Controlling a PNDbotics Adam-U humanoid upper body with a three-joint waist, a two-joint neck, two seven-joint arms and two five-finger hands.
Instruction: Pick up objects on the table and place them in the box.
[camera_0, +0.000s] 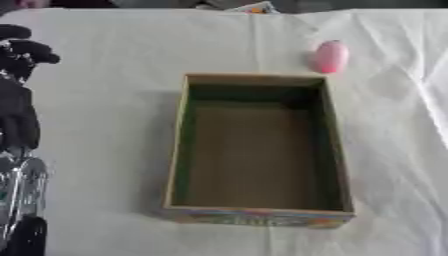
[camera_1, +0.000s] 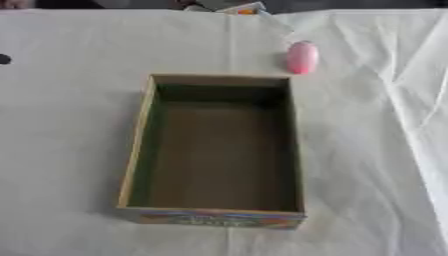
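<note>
An open cardboard box (camera_0: 178, 150) stands in the middle of the white-clothed table, its long side running away from me, and nothing shows inside it. A small pink oval object (camera_0: 331, 56) lies on the cloth just beyond the box's far right corner. My left hand (camera_0: 19, 52) is raised at the far left edge, well left of the box, with its black fingers relaxed and holding nothing. In the right eye view only a dark fingertip (camera_1: 4, 59) of it shows. My right hand is in neither view.
A white cloth (camera_1: 367, 150) with creases on its right side covers the table. A small multicoloured item (camera_1: 246, 8) lies at the far edge, behind the box. My left forearm (camera_0: 22, 185) runs down the left edge.
</note>
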